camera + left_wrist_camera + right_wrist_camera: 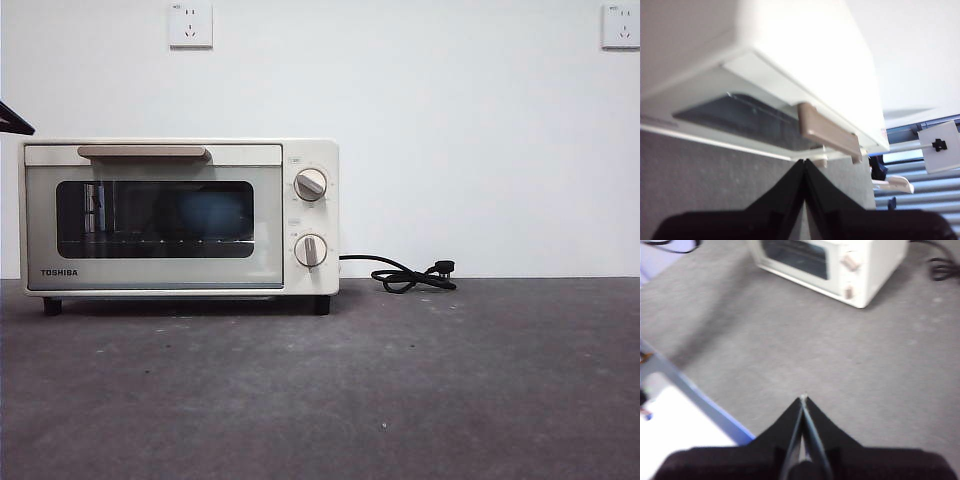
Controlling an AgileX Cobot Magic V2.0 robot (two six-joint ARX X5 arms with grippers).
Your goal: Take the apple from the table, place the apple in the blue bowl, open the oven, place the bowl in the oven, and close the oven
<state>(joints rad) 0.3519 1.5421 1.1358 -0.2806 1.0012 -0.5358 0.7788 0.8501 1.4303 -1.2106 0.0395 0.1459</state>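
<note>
Cream-white boxy oven [180, 217], door shut, blue bowl [215, 213] inside; left gripper [805, 161], jaws pressed together and empty, sits just beside its bar handle [829, 132].

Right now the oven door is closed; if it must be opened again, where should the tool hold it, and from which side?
Grip the bar handle along the top edge of the oven door. It stands out from the door, leaving a gap behind it. Come from the front, slightly above. The shut left tool is already near it.
</note>
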